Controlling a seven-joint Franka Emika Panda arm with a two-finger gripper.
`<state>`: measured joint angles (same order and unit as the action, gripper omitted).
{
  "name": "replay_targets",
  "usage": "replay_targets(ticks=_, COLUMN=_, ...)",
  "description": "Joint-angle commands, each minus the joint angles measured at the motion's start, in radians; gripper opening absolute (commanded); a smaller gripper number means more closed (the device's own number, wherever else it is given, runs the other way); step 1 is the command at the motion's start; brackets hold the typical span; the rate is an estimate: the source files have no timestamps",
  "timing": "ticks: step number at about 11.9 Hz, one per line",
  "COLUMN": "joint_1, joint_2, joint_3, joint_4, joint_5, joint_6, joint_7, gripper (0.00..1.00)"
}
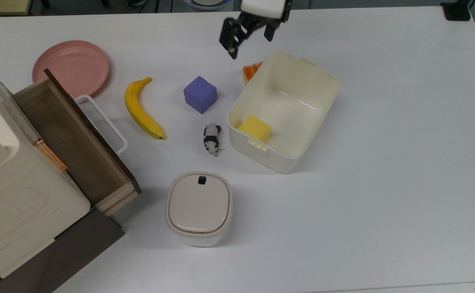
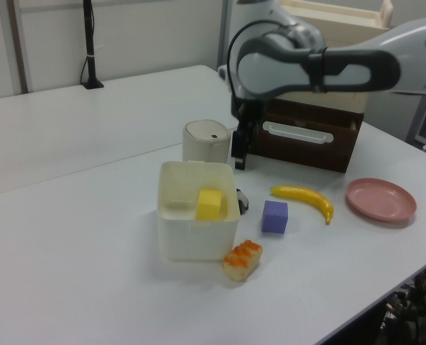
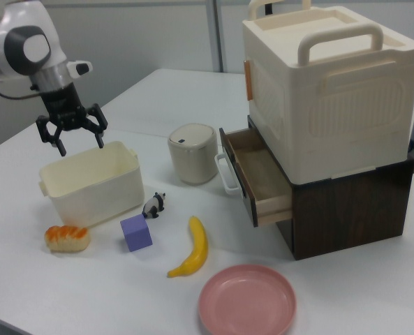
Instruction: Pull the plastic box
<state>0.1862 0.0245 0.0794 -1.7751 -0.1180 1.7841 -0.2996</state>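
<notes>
**Bright, even overhead light**

Pretty flat lighting all round. The white bench (image 1: 384, 162) comes out bright, almost washed out in the top view. Shadows are soft and short, a faint one beside the plastic box (image 1: 298, 156). The left view looks a bit soft and grainy.

In the top view, the plastic box (image 1: 302, 134) sits at centre frame on the tabletop (image 1: 384, 183), a block (image 1: 254, 128) in its lower-left corner. Left of it lie a cube (image 1: 200, 94), then a banana (image 1: 141, 109); a plate (image 1: 71, 66) is upper left.
</notes>
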Motion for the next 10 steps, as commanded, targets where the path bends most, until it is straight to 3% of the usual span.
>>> replay_targets(ticks=1, joint_1=-0.105, joint_2=-0.064, joint_3=0.011, joint_4=0.038, joint_5=0.095, joint_6=-0.101, joint_7=0.227, gripper=1.00)
replay_targets(ticks=3, joint_1=-0.172, joint_2=-0.100, joint_3=0.007, joint_4=0.043, joint_5=0.161, joint_6=-0.100, joint_7=0.337, gripper=1.00)
replay_targets(ticks=10, joint_1=-0.192, joint_2=-0.087, joint_3=-0.035, joint_4=0.033, joint_5=0.166, joint_6=-0.046, joint_7=0.437, gripper=1.00)
